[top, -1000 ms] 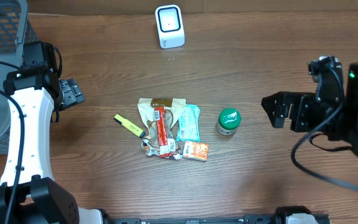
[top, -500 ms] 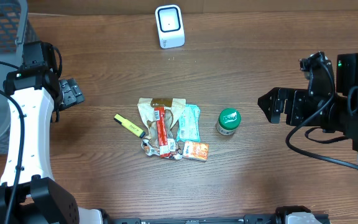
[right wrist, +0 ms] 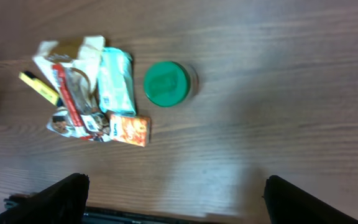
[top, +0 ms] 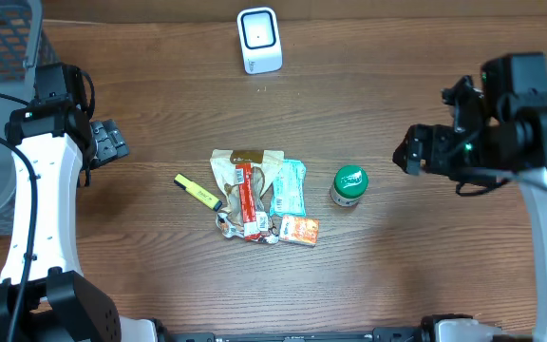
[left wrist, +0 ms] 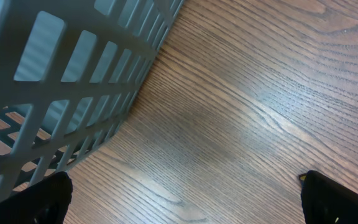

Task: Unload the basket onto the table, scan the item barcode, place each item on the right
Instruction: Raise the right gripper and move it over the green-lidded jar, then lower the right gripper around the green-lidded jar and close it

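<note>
High above the table, clear of the green-lidded jar (top: 349, 182), the right gripper (top: 409, 157) hangs with fingers spread wide, empty.

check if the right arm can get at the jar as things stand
Probably yes. The jar stands alone, apart from the pile of packets, and only bare table lies between it and the right gripper, whose jaws stand open and empty.

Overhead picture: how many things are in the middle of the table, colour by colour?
Yellow marker pen: 1
Tan crinkly packet: 1
Red wrapped bar: 1
Pale blue-green packet: 1
Orange small box: 1
Green-lidded jar: 1
Total: 6
</note>
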You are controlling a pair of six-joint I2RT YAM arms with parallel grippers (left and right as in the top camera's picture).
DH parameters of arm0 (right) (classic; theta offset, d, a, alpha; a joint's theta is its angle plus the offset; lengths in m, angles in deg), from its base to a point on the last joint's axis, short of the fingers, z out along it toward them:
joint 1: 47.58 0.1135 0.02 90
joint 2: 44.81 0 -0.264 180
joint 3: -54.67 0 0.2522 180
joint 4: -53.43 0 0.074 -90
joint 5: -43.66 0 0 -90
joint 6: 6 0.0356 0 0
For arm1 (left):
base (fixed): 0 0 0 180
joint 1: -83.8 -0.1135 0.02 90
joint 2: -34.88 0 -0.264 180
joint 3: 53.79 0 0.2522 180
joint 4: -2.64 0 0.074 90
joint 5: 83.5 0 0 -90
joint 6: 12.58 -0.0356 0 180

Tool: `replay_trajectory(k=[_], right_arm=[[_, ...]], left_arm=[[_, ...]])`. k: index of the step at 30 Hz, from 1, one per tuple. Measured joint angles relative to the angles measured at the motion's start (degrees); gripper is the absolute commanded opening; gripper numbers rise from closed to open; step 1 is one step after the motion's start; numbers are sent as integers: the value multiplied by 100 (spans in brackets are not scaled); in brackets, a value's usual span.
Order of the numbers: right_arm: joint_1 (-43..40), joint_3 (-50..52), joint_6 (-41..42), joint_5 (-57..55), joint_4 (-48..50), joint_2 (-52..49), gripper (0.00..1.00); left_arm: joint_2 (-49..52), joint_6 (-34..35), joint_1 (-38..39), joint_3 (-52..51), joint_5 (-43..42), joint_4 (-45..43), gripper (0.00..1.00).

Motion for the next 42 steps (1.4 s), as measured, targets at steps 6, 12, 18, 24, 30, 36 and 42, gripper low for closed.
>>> replay_trajectory(k=[6, 12, 18, 24, 30, 36, 42], right_arm=[[0, 0, 120, -28, -4, -387, 93], [59, 2, 297, -50, 216, -391, 93], [820, 2, 697, -540, 597, -433, 100], [1357, 2, 859, -778, 597, -916, 100], [1467, 2, 1075, -866, 560, -1611, 100], [1467, 85, 1163, -881, 732, -2072, 100], [1467, 688, 1329, -881, 1416, -2072, 100]], left_arm=[[0, 2, 0, 0, 0, 0, 100], [0, 2, 0, 0, 0, 2, 100], [0, 0, 0, 0, 0, 2, 100], [0, 0, 0, 0, 0, 2, 100], [0, 0, 0, 0, 0, 2, 100], [0, 2, 0, 0, 0, 0, 100], [0, 0, 0, 0, -2, 0, 100]])
